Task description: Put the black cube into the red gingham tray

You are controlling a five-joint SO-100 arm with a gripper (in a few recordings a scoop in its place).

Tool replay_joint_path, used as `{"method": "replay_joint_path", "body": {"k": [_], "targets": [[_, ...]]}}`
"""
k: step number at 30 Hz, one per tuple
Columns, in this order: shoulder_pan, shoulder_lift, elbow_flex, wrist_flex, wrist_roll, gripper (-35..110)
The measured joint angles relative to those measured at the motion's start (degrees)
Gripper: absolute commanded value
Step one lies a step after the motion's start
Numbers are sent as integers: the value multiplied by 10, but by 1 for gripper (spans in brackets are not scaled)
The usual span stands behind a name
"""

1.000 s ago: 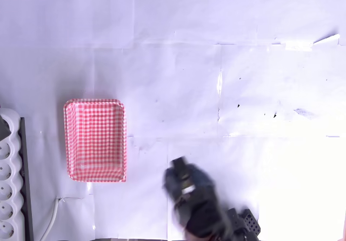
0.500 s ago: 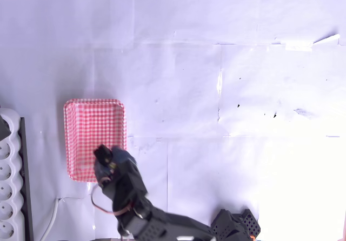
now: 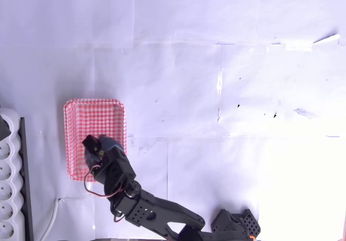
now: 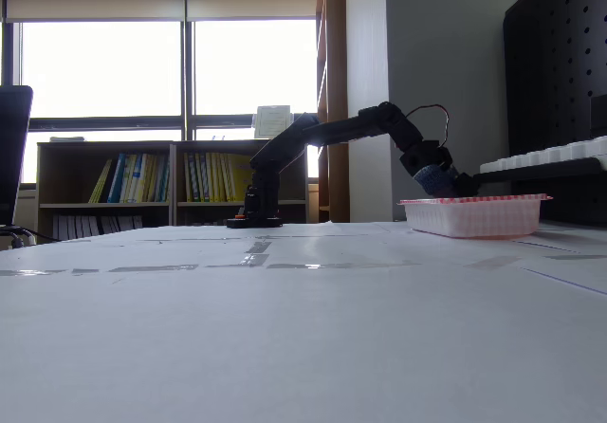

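Overhead view first: my arm comes in from the bottom edge of the frame and reaches up and left, so the tool (image 3: pixel 91 144) sits over the lower half of the red gingham tray (image 3: pixel 95 111), which lies at the left middle of the frame on the white papered surface (image 3: pixel 216 62). There's a small dark blocky bit right at the tip that I think is the black cube (image 3: pixel 88 142), but it blends into the dark tool parts, so I can't say for sure. Whether the tool is pinched or spread, I honestly cannot tell from up here. A white power strip (image 3: pixel 8 198) runs along the lower left edge, well apart from the tray's rim.

Fixed view from the side: the arm stretches from its base at centre frame over to the right, and the tool (image 4: pixel 453 188) dips down at the tray (image 4: pixel 474 216), its tip at about rim level. The tool is a dark silhouette against the wall, so its state is unreadable here too, and I can't pick out the cube.
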Motion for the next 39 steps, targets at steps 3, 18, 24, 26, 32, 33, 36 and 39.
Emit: {"method": "replay_joint_path", "body": {"k": [3, 18, 24, 26, 32, 33, 36, 39], "targets": [[-1, 0, 6, 3, 0, 36], [25, -69, 7, 26, -31, 37], [98, -294, -77, 4, -37, 32], [141, -394, -171, -29, -32, 31], [264, -725, -526, -170, -20, 6], [287, -780, -581, -200, -16, 1], [332, -906, -722, -265, 5, 0], [399, -1039, -898, -302, 38, 0]]}}
